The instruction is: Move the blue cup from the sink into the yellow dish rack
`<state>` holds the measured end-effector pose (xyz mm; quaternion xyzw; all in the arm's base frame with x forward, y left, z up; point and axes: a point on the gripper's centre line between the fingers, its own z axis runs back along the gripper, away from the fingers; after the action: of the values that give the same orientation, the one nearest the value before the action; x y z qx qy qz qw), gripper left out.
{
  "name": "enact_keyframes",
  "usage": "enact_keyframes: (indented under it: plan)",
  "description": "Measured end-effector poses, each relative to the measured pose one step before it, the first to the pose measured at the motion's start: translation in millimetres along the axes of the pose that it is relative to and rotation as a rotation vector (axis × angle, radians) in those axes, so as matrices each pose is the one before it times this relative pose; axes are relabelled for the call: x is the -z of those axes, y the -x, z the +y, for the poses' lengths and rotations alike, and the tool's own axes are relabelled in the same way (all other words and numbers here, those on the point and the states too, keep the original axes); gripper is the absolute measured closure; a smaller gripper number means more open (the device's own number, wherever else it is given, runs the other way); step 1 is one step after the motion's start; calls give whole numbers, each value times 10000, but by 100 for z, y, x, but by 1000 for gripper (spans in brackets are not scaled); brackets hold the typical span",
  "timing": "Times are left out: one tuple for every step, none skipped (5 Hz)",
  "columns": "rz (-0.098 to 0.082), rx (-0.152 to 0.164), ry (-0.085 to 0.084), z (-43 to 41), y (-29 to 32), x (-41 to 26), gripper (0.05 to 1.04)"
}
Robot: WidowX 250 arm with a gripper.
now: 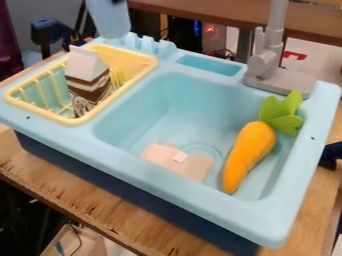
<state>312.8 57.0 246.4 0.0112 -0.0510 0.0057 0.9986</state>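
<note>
The state of the end effector could not be told. A pale blue object (pixel 110 19) was located behind the yellow rack (pixel 81 120), at the back left of the light blue toy sink unit (pixel 170 187); its upper part was cut off by the view's edge. The rack contained a carton-shaped piece (pixel 87 75) with a white gabled top and brown sides, tilted.

The toy carrot (pixel 248 155) was positioned in the right side of the basin (pixel 137 112), tip toward the front, with its green leaves (pixel 282 114) toward the back right corner. A flat pink piece (pixel 192 167), bearing a small white square (pixel 180 157), was located on the basin floor, left of the carrot and near the front wall. The grey faucet (pixel 267 62) was mounted upright at the rear. The unit was seated on a wooden table (pixel 73 192).
</note>
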Motion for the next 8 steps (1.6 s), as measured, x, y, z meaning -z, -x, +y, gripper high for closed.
enact_keyframes:
  plan:
    - [-110, -214, -77, 1080, -1228, 926, 990]
    - [321, -256, 44, 1046, -976, 1613, 990]
    - [588, -138, -62, 773, -568, 1979, 990]
    - [518, -212, -85, 965, -335, 1618, 990]
    - [295, -5, 96, -46, -1, 714, 990]
    - [-8, 28, 137, -282, -46, 379, 990]
    - [5, 34, 61, -209, -11, -3, 990]
    - [147, -98, -61, -247, -140, 64, 990]
